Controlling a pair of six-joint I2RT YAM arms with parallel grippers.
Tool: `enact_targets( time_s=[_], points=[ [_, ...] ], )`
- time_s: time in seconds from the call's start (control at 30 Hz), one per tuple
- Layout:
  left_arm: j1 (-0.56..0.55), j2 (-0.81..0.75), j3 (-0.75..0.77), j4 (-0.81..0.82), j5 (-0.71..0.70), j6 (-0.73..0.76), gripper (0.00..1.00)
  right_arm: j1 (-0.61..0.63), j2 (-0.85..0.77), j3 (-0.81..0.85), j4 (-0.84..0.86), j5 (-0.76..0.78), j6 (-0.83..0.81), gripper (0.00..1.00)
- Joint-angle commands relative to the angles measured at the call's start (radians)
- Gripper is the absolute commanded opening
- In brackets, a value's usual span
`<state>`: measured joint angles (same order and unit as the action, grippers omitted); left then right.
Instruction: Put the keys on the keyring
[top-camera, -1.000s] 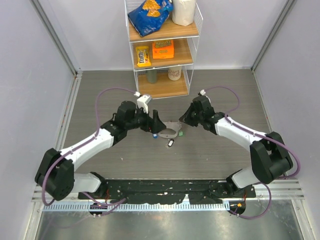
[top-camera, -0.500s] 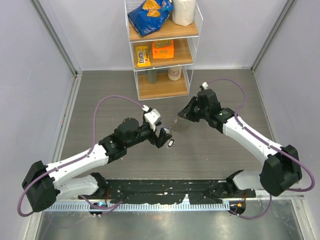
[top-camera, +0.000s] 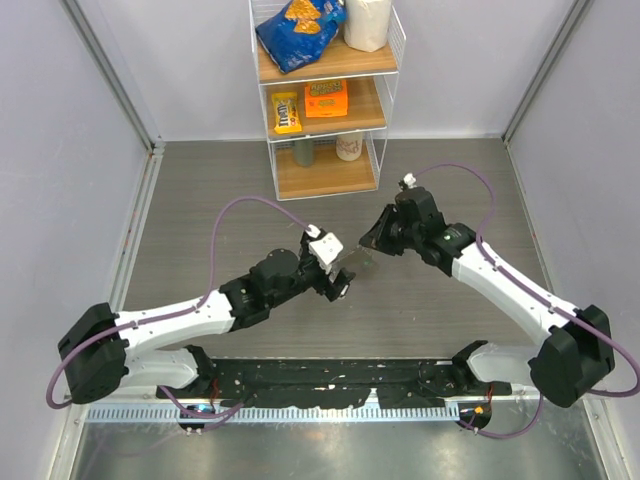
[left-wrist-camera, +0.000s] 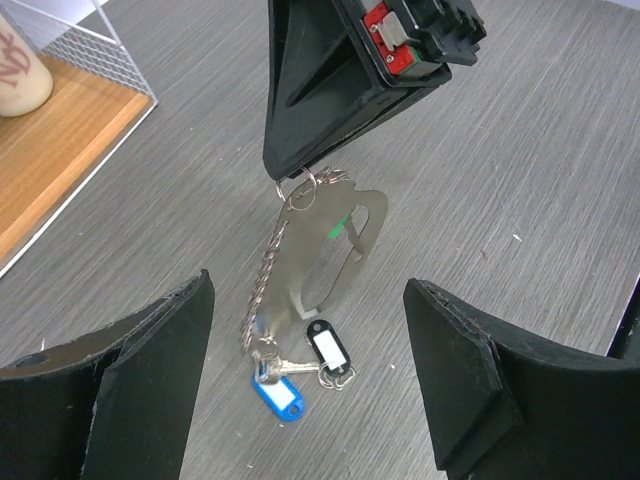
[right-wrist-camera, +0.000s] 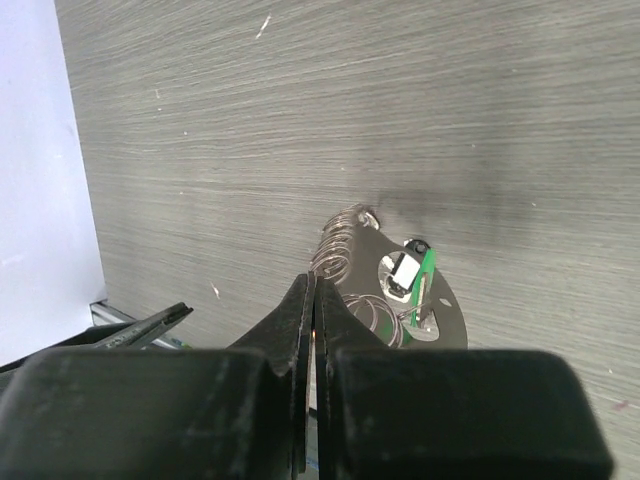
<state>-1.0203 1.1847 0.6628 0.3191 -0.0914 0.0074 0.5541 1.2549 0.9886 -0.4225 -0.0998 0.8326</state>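
Observation:
My right gripper (top-camera: 368, 241) is shut on the top of the keyring (left-wrist-camera: 268, 268), a silvery chain loop that hangs from its fingertips (left-wrist-camera: 292, 172) down to the table. In the right wrist view the shut fingers (right-wrist-camera: 312, 290) pinch the chain's coils (right-wrist-camera: 338, 248). A blue-headed key (left-wrist-camera: 278, 392) sits at the chain's lower end on the table. A black-and-white-headed key (left-wrist-camera: 325, 345) lies beside it. A green-headed key (right-wrist-camera: 421, 278) shows under the loop. My left gripper (left-wrist-camera: 310, 300) is open and empty, its fingers on either side of the hanging chain and keys, apart from them.
A wire-and-wood shelf (top-camera: 325, 100) with snacks stands at the back middle; its lowest board (left-wrist-camera: 60, 130) and a cup (left-wrist-camera: 20, 70) show in the left wrist view. Grey walls close both sides. The table top is grey wood grain (top-camera: 200, 200).
My left gripper drew back toward me and swung right, now facing the keys. My right gripper lifted the chain's top off the table.

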Motion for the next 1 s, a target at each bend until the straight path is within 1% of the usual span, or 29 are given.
enact_targets(
  time_s=[0.0,0.17,0.2,0.4,0.53,0.77,0.97],
  points=[
    [-0.021,0.023,0.044,0.086,-0.025,0.031,0.83,-0.002,-0.058,-0.045,0.010,0.048,-0.010,0.05],
    [-0.038,0.047,0.035,0.127,-0.031,0.046,0.83,-0.002,-0.068,-0.116,-0.009,0.097,0.002,0.05],
    [-0.043,0.056,0.037,0.135,-0.036,0.051,0.83,-0.002,-0.069,-0.123,-0.010,0.142,0.008,0.05],
    [-0.069,0.127,0.055,0.193,-0.044,0.065,0.83,-0.013,-0.072,-0.130,-0.070,0.222,0.011,0.05],
    [-0.080,0.170,0.089,0.196,-0.031,0.068,0.84,-0.029,-0.103,-0.139,-0.105,0.268,-0.003,0.05],
    [-0.095,0.243,0.139,0.218,-0.013,0.068,0.84,-0.048,-0.193,-0.166,-0.133,0.299,-0.021,0.05],
    [-0.101,0.296,0.187,0.222,0.016,0.077,0.84,-0.051,-0.222,-0.163,-0.168,0.285,-0.024,0.05]
  ],
)
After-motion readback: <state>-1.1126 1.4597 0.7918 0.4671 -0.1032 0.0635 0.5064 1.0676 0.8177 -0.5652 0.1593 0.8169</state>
